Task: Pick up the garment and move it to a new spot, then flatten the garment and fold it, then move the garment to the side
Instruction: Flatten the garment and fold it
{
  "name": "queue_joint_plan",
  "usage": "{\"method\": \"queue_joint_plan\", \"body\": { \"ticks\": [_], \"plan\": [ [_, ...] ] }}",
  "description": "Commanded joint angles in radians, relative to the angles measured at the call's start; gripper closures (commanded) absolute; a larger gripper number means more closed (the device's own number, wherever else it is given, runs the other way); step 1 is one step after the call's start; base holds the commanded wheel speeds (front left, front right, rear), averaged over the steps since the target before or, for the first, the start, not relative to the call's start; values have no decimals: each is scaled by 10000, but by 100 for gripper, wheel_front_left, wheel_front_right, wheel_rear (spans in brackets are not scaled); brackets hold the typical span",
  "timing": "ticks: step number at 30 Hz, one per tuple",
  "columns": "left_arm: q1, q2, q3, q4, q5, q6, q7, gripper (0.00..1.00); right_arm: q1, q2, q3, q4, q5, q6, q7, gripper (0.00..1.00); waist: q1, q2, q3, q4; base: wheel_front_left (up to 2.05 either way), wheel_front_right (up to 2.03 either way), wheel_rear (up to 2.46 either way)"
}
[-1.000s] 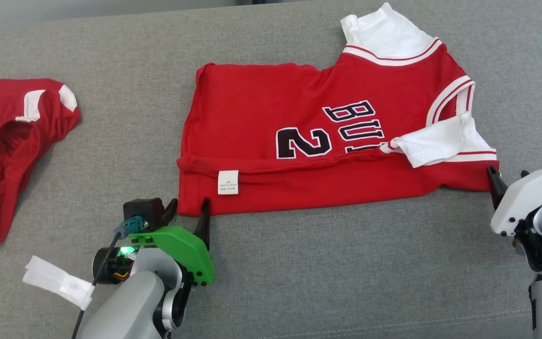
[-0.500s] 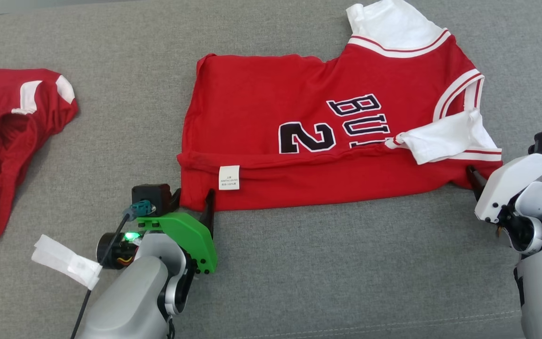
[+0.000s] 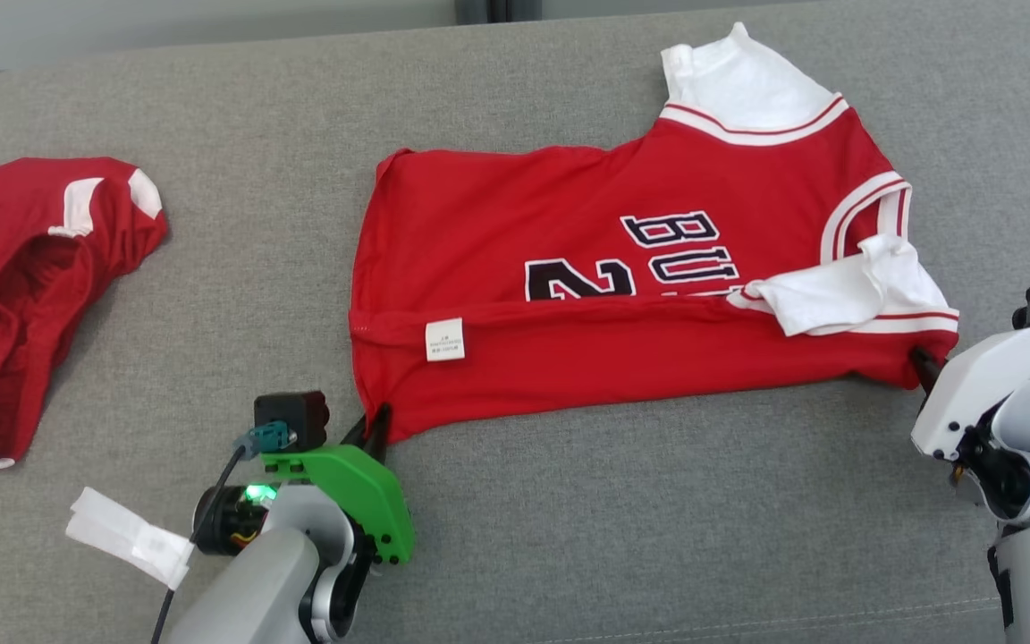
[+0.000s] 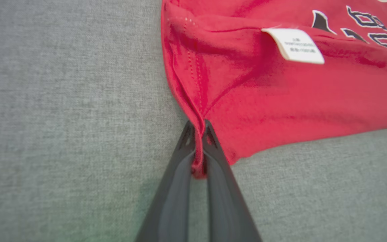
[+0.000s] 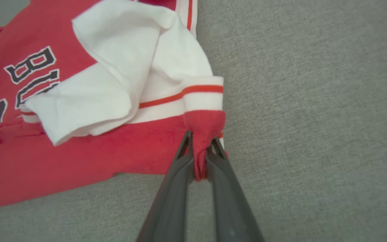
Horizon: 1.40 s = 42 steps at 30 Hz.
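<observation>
On a grey upholstered surface (image 3: 586,528), the robot's left gripper (image 4: 198,134) is clenched on the near left corner of a red jersey (image 3: 586,259), the hem bunched between its dark fingers. The right gripper (image 5: 201,141) pinches the near right corner, just below a red-striped white trim. The jersey lies across the middle of the surface, its near edge folded over and stretched between the two grippers. A white label (image 3: 444,340) sits on that fold, near the left corner. Beyond it, black lettering and part of a numeral show, with a crumpled white sleeve (image 3: 846,291) at the right. Well apart at the far left lies a second red garment (image 3: 23,286).
</observation>
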<state>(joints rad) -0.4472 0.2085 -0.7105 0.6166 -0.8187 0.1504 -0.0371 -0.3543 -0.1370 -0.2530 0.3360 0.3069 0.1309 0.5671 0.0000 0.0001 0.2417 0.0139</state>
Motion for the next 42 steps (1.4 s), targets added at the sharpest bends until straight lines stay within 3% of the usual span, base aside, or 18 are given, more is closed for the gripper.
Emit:
{"method": "queue_joint_plan", "body": {
  "ticks": [1, 11, 18, 19, 20, 21, 22, 31, 42],
  "plan": [
    [521, 267, -28, 73, -131, 55, 72, 100, 346, 10, -28, -285, 93, -2, 116, 100, 0, -1, -239, 30, 0, 0, 0],
    [1986, 1080, 186, -1518, -442, 682, 315, 100, 2358, 376, -507, -2407, -42, -10, 1239, 100, 0, -1, -710, -68, 0, 0, 0],
    [2812, 1529, 271, -2737, -694, 1251, 703, 100, 2837, 673, -646, -2656, -282, -12, 1319, 100, 0, -1, -768, -59, 0, 0, 0],
    [2908, 1567, 286, -2899, -740, 1318, 737, 100, 2832, 701, -638, -2605, -313, -12, 1268, 64, 0, -1, -773, -43, 0, 0, 0],
    [2957, 1609, 289, -3026, -740, 1376, 787, 100, 2812, 717, -617, -2569, -397, -10, 1219, 0, 0, -1, -778, -26, 0, 0, 0],
    [2981, 1628, 286, -3116, -718, 1422, 770, 74, 2765, 733, -630, -2529, -442, -10, 1144, 0, 0, -1, -782, -10, 0, 0, 0],
    [3014, 1614, 292, -3223, -701, 1443, 725, 0, 2691, 755, -608, -2483, -511, -7, 1053, 0, 0, -1, -785, 14, 0, 0, 0],
    [2645, 1600, 354, -3348, -712, 1325, 637, 0, 1821, 421, -199, -2669, -819, -1, 1156, 0, 0, -1, -721, 92, 0, 0, 0],
    [86, 2058, 636, -4236, -546, 1289, 2082, 0, -1237, -1082, 901, -2666, -510, -1, 2140, 0, 0, -1, 385, 346, 0, 0, 0]
  ]
}}
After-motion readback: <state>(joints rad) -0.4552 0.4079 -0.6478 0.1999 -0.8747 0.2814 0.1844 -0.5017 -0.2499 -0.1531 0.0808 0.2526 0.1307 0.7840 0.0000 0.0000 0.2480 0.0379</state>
